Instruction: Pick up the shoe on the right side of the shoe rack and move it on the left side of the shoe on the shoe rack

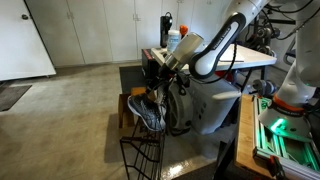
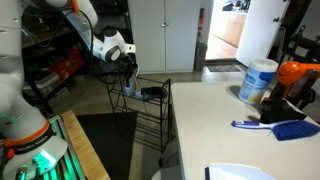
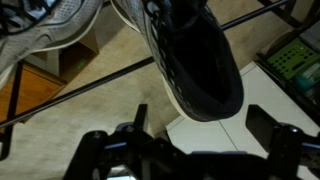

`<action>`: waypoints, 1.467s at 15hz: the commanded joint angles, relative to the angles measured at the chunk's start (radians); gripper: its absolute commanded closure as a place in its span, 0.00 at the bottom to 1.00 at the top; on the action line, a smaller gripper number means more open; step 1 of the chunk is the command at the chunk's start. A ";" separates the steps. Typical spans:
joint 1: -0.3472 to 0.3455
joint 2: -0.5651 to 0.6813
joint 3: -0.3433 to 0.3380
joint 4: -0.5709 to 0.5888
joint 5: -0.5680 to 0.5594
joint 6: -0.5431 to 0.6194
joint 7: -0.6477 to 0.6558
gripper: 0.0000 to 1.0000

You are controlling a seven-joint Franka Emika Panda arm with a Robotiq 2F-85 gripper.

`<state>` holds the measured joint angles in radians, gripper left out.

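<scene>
In the wrist view a black shoe lies on the wire bars of the shoe rack, its dark opening facing the camera. A grey and white shoe lies next to it at the upper left. My gripper is open, its two fingers spread either side of the black shoe's near end without closing on it. In both exterior views the gripper is low over the top of the black wire rack. A grey shoe shows on the rack.
A white table holds a wipes canister, a blue brush and an orange tool. White cabinets stand behind. A wooden bench with green lights is beside the robot base. A wooden box sits beside the rack.
</scene>
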<state>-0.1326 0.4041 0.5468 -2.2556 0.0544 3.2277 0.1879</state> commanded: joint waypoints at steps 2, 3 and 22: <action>0.024 -0.039 -0.050 -0.009 0.058 -0.050 0.035 0.00; 0.022 -0.054 -0.062 -0.014 0.066 -0.063 0.054 0.00; 0.068 0.143 -0.335 0.222 0.430 -0.250 0.225 0.00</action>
<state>-0.0483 0.4849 0.1886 -2.1078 0.4200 3.0235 0.4106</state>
